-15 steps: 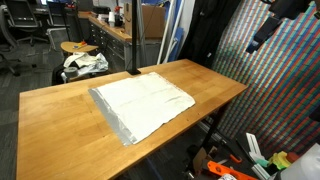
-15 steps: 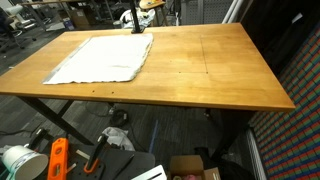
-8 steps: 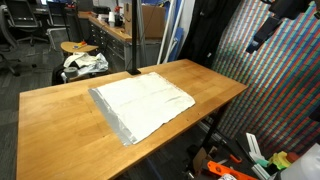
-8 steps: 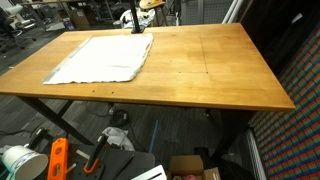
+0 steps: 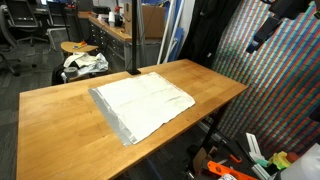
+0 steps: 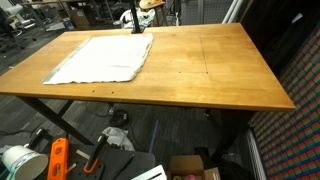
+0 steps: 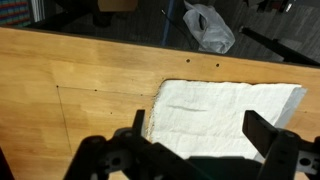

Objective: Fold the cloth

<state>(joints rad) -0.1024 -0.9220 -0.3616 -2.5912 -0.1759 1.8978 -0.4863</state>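
- The black two-fingered gripper [image 7: 198,122] reaches in from the bottom of the wrist view. Its jaws are spread wide with nothing between them, and it hangs well above the table.
- One dark finger [image 7: 139,124] lines up with the cloth's edge, and the other shows over the cloth's far part.
- The large off-white rectangular cloth [image 7: 225,112] lies directly under the gripper. It is spread out flat in a single layer, lightly wrinkled and unfolded.
- In both exterior views the cloth [image 5: 145,103] [image 6: 100,60] lies near the middle of the table's length, with bare wood on both sides. A greyish strip [image 5: 124,128] runs along one of its sides.
- The broad brown wooden tabletop [image 6: 220,70] [image 5: 55,130] [image 7: 80,80] carries the cloth, which lies on part of it.
- A thin black upright pole [image 5: 133,40] [image 6: 137,15] rises just beside the cloth's far edge.
- Beyond the table, a small white-and-dark patterned fabric bundle [image 5: 85,64] sits in front of a round wooden stool [image 5: 72,47].
- A crumpled whitish plastic bag [image 7: 208,27] lies on the dark floor past the table edge.
- In an exterior view, an orange tool [image 6: 57,158] and a white bucket [image 6: 15,160] lie on a black surface in front of the table.
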